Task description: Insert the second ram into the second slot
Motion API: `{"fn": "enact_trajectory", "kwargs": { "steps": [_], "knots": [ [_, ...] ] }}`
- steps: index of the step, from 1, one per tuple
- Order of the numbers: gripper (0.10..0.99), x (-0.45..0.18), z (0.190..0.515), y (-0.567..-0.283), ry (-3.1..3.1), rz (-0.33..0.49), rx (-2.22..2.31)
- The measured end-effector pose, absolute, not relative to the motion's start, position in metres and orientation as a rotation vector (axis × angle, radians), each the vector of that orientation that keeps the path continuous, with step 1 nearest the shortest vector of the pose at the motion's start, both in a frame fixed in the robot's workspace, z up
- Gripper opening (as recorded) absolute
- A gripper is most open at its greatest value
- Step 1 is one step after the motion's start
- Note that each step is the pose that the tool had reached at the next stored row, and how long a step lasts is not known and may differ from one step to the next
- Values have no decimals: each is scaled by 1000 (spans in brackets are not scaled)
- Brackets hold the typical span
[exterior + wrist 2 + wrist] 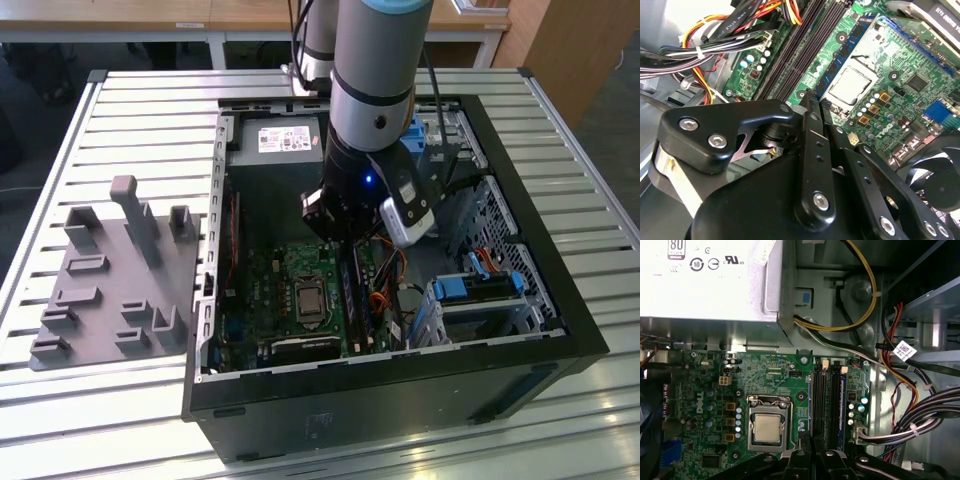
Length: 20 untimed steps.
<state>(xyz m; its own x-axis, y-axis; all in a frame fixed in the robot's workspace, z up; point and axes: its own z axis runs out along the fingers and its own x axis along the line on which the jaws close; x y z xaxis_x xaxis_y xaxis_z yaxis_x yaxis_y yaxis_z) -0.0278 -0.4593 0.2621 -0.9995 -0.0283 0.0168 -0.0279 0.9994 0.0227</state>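
Gripper (815, 100): jaws drawn together, nothing seen between them, tips at the second ram's end.
Second ram (841, 54): blue, standing in the slot (826, 75) beside the processor (850, 85).
Labels: white printed sticker (695, 260) on the power supply (715, 295); white tag (903, 350) on a cable (888, 346).

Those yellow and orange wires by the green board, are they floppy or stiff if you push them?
Probably floppy: the wires lie in loose curves. They would likely shift together, since a white tie bundles them. Being thin, they are probably light.

pincer (813, 442) over motherboard (705, 385), inside computer case (400, 390)
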Motion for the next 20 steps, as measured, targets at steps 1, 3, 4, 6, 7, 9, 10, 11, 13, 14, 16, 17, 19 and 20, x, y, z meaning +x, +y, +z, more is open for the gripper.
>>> {"fn": "enact_trajectory", "kwargs": {
  "steps": [1, 3, 4, 6, 7, 9, 10, 11, 13, 14, 16, 17, 19, 20],
  "knots": [
    [137, -28, 262, -459, -3124, -35, 44],
    [137, -28, 261, -459, -3124, -35, 44],
    [137, -28, 261, -459, -3124, -35, 44],
    [137, -28, 260, -459, -3124, -35, 44],
    [137, -28, 260, -459, -3124, -35, 44],
    [137, -28, 259, -459, -3124, -35, 44],
    [137, -28, 259, -459, -3124, -35, 44],
    [137, -28, 258, -459, -3124, -35, 44],
    [137, -28, 257, -459, -3124, -35, 44],
    [137, -28, 257, -459, -3124, -35, 44],
    [137, -28, 256, -459, -3124, -35, 44],
    [137, -28, 256, -459, -3124, -35, 44],
    [137, -28, 255, -459, -3124, -35, 44],
    [137, -28, 255, -459, -3124, -35, 44]
  ]
}}
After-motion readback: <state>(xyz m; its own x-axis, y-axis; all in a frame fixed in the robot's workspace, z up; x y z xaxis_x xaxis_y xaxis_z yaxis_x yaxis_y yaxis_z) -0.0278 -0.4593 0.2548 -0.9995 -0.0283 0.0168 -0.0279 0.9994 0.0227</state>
